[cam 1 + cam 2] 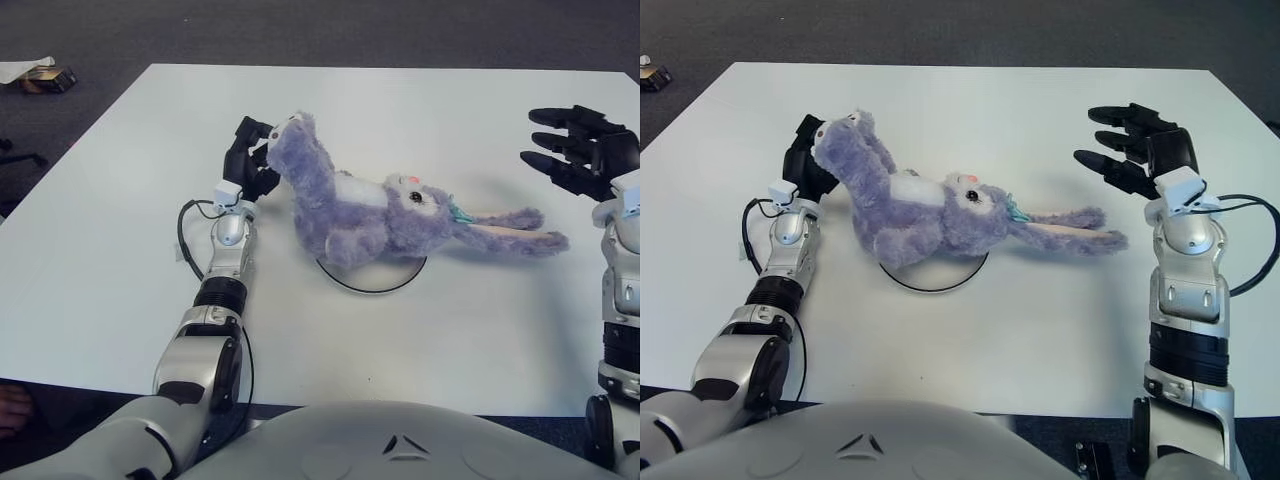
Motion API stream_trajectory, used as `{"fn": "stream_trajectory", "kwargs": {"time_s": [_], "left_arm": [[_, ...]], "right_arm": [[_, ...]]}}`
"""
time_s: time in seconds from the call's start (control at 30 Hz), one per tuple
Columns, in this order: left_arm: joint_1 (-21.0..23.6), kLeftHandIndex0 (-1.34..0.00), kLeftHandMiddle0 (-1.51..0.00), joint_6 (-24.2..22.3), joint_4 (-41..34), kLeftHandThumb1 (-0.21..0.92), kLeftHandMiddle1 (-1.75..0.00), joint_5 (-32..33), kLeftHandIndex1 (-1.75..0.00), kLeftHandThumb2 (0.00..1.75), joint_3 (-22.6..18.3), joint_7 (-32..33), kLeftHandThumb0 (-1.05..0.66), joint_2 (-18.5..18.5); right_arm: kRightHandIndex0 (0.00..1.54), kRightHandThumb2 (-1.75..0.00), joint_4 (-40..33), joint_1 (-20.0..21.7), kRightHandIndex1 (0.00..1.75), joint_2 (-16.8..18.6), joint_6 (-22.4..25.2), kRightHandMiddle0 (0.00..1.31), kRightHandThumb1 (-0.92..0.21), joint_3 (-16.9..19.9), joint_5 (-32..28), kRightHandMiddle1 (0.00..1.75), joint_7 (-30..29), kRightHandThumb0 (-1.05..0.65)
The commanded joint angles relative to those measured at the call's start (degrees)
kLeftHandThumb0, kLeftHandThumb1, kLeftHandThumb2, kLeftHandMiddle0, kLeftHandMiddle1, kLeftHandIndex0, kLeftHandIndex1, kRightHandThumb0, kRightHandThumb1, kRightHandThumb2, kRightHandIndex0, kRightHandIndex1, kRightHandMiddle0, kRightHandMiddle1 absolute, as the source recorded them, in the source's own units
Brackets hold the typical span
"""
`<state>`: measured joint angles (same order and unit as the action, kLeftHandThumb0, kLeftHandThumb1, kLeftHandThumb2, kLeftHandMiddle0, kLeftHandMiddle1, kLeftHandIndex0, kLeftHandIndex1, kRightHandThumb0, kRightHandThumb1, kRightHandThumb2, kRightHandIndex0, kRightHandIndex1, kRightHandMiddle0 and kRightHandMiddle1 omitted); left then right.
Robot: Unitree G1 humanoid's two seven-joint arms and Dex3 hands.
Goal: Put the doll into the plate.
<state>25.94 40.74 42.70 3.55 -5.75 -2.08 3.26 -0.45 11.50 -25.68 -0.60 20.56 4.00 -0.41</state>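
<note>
1 doll over 1 plate; L hand on leg, R hand free.

A white table fills most of the view, its top matte and evenly lit, with soft shadows; dark grey carpet lies beyond its far edge and along its left side; on the floor at far left, well away from any fingers, sits a small dark box with a pale sheet beside it.
</note>
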Motion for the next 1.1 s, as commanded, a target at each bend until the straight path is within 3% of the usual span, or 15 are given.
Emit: {"fn": "stream_trajectory", "kwargs": {"time_s": [0.0,0.37,1.0,1.07], "left_arm": [[-5.51,-0.42,-0.87,0.85,4.19,0.92,-1.75,-1.14,-1.52,0.31,0.14,0.15,-0.36,-0.57],[-5.27,-0.42,-0.88,1.33,4.65,0.92,-1.75,-0.99,-1.52,0.31,-0.22,0.02,-0.36,-0.4],[-4.93,-0.43,-0.88,1.96,5.37,0.92,-1.75,-1.19,-1.52,0.31,-0.39,0.09,-0.36,-0.36],[-4.81,-0.43,-0.88,2.05,5.44,0.92,-1.75,-1.21,-1.52,0.31,-0.39,0.14,-0.36,-0.37]], "right_arm": [[0.79,-0.1,3.3,1.05,1.02,0.96,-3.74,0.46,-0.92,0.9,0.19,1.34,-2.62,-0.01],[0.78,-0.11,6.92,1.24,1.05,4.01,-3.8,0.46,-0.92,3.43,-2.58,1.33,-8.39,0.0],[0.76,-0.1,7.72,-1.9,1.12,6.46,-5.77,0.49,-0.92,4.46,-2.66,1.26,-11.55,0.0],[0.76,-0.1,12.15,-2.11,1.12,6.79,-7.16,0.5,-0.92,4.2,-1.9,1.26,-12.42,0.0]]}}
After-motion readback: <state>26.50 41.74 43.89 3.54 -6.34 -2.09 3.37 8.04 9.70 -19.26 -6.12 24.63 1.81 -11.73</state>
